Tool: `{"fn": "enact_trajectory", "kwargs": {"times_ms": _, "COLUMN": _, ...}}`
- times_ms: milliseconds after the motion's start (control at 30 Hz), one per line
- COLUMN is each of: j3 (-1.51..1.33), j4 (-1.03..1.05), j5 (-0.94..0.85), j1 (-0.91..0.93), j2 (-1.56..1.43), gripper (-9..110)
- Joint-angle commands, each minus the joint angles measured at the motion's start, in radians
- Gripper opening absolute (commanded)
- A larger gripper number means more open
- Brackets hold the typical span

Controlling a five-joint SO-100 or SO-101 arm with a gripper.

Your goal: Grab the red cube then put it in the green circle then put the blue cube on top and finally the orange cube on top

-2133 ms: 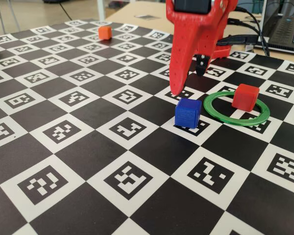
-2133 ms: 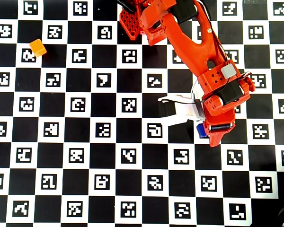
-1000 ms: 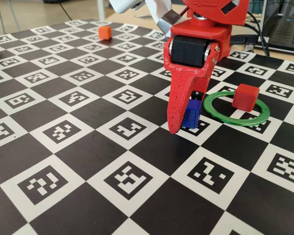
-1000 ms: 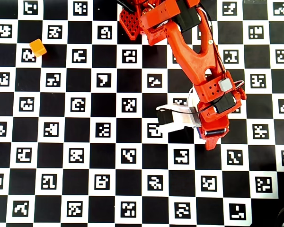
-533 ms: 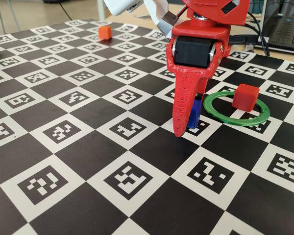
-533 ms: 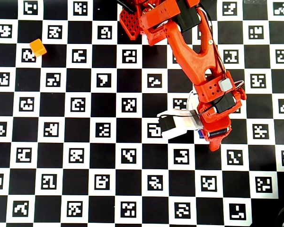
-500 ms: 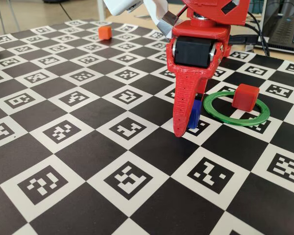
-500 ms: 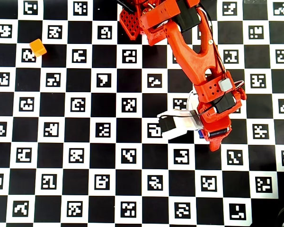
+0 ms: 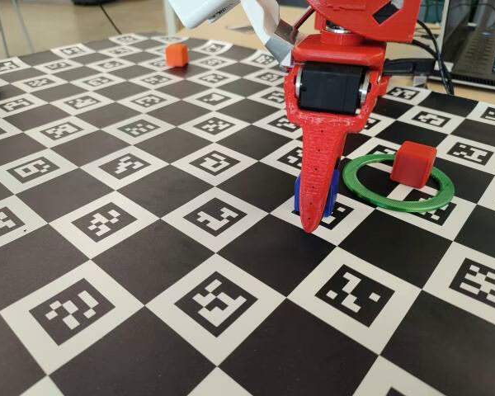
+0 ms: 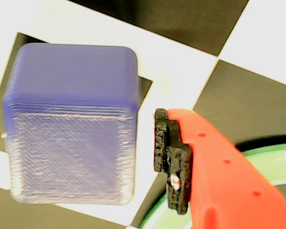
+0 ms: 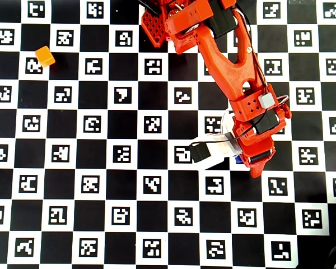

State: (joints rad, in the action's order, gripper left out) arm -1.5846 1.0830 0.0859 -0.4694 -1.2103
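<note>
Blue cube mostly hidden behind the red fingers in the fixed view; overhead shows just a sliver. Green circle cut off by the wrist view's edge and blurred. Arm covers red cube and circle from overhead.

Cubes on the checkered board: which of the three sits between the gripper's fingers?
The blue cube. The red cube rests at the green circle; the orange cube lies far off.

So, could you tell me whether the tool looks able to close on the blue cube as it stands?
Probably yes: the tool is down at the blue cube, one pad just beside it, nothing between.
</note>
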Motion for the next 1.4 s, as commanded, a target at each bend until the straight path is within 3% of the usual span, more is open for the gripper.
{"fn": "enact_trajectory", "kwargs": {"times_ms": 0, "j3": 0.044, "j4": -0.012, "j5": -0.003, "j1": 0.003, "j2": -0.028, "gripper": 35}}
{"fn": "enact_trajectory", "kwargs": {"times_ms": 133, "j3": 0.026, "j4": -0.029, "j5": -0.005, "j1": 0.006, "j2": -0.038, "gripper": 30}}
{"fn": "enact_trajectory", "kwargs": {"times_ms": 533, "j3": 0.014, "j4": -0.035, "j5": 0.020, "j1": 0.009, "j2": -0.044, "gripper": 1}}
{"fn": "enact_trajectory", "kwargs": {"times_ms": 867, "j3": 0.046, "j4": 0.009, "j5": 0.052, "j1": 0.021, "j2": -0.072, "gripper": -1}}
{"fn": "enact_trajectory", "kwargs": {"times_ms": 1367, "j3": 0.417, "j4": 0.543, "j5": 0.273, "j1": 0.018, "j2": -0.170, "gripper": -2}}
